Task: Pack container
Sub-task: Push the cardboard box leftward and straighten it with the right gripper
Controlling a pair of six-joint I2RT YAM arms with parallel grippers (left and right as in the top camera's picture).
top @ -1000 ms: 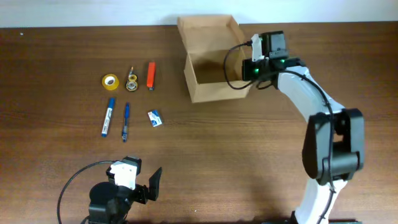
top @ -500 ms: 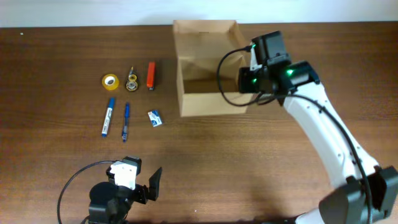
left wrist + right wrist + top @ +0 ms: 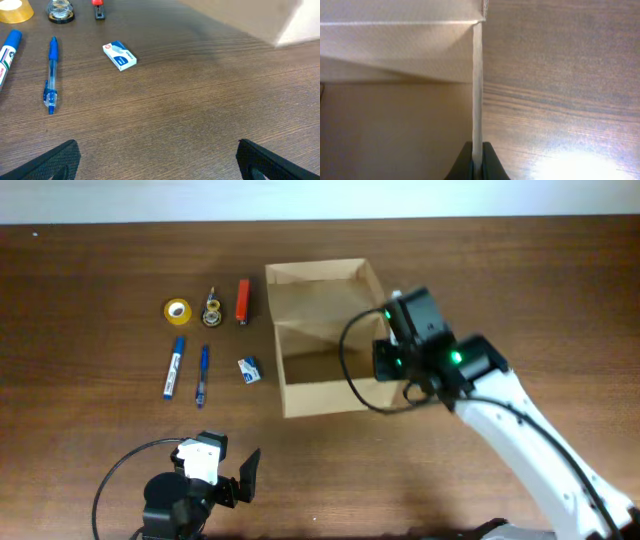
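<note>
The container (image 3: 300, 398) is an open tan cardboard box with its flap lid standing at the far side, at the table's middle. My right gripper (image 3: 385, 360) is shut on the box's right wall; the wrist view shows the thin wall (image 3: 477, 90) pinched between the fingers (image 3: 478, 162). My left gripper (image 3: 235, 480) is open and empty at the front left, its fingertips at the bottom corners of the left wrist view (image 3: 157, 160). The box's corner shows top right there (image 3: 240, 17).
Left of the box lie a yellow tape roll (image 3: 177, 311), a small clear roll (image 3: 211, 311), an orange-red stapler (image 3: 242, 300), a blue marker (image 3: 174, 367), a blue pen (image 3: 202, 373) and a small blue-white box (image 3: 249, 370). The pen (image 3: 51, 75) and small box (image 3: 119, 55) also show in the left wrist view.
My right gripper has lifted the container and carried it toward the front and left, nearer the loose items. The left arm has not moved.
</note>
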